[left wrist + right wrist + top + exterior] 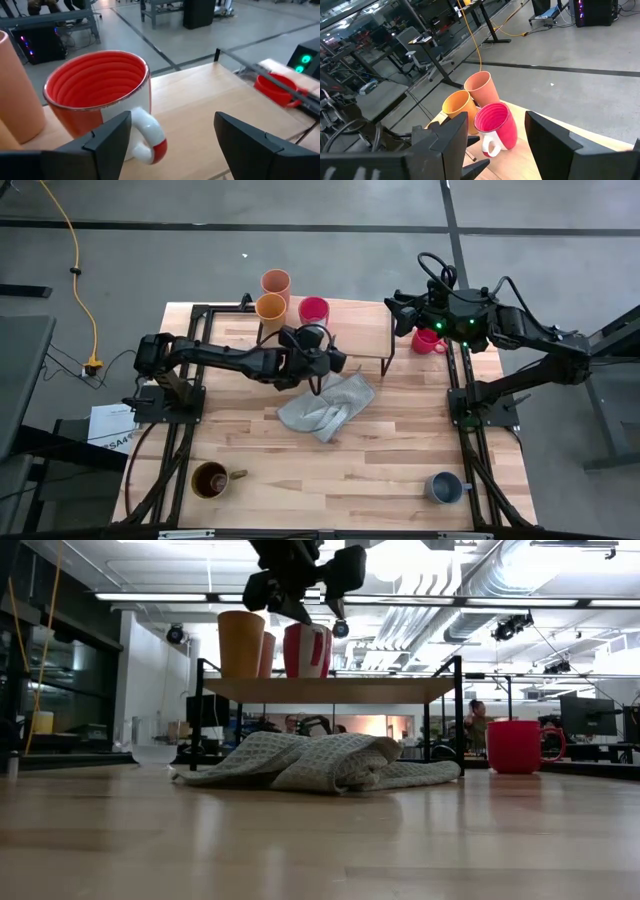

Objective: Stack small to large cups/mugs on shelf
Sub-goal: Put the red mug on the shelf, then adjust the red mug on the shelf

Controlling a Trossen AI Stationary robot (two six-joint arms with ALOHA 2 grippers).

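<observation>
While the left gripper (170,140) is standing part open beside the red mug (100,95) at the shelf's (360,315) back edge, lifting clear of its handle seems wise.

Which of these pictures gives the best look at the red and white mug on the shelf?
The left wrist view: the red and white mug fills the picture, ribbed inside and handle plain. The high view shows only its rim from above, the low view its side, the right wrist view it farther off.
</observation>
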